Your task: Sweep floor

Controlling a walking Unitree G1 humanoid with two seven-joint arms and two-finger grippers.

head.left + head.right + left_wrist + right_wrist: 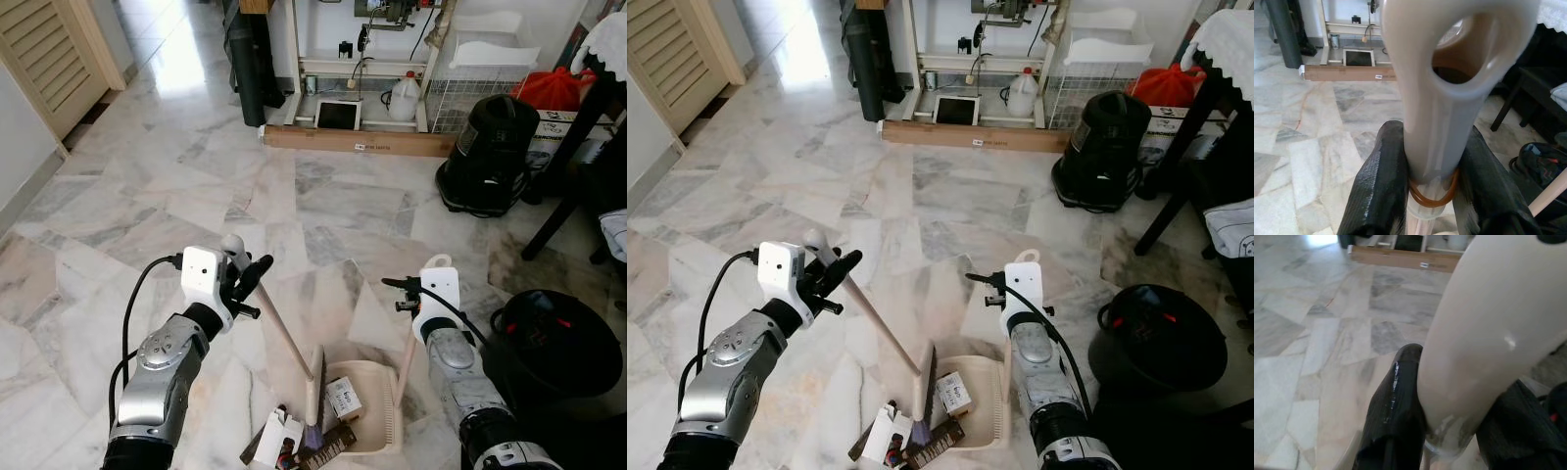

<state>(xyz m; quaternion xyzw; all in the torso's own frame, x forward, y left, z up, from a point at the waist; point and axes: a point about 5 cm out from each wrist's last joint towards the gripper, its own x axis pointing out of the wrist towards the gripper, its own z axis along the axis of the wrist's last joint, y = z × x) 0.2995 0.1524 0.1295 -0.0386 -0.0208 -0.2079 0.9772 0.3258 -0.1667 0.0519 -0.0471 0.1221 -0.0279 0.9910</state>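
My left gripper (pixel 247 291) is shut on the top of a wooden broom handle (pixel 284 335), which slants down to the broom head (pixel 313 416). In the left wrist view the black fingers (pixel 1381 186) clamp the pale end cap (pixel 1442 112), which has a hole through it. My right gripper (pixel 402 294) is shut on the cream dustpan handle (pixel 408 362), and its fingers (pixel 1396 406) press on that handle (pixel 1484 342). The cream dustpan (pixel 380 416) rests on the floor with a small box (pixel 343 397) inside. White boxes (pixel 277 438) and a brown wrapper (pixel 328 448) lie beside the broom head.
A black vacuum cleaner (pixel 490 147) stands at the right and a black round bin (pixel 554 343) sits beside my right arm. A long cardboard box (pixel 358 140) lies along the far wall. Dark table legs (pixel 563 211) are at the right. Open marble floor (pixel 147 196) stretches ahead and left.
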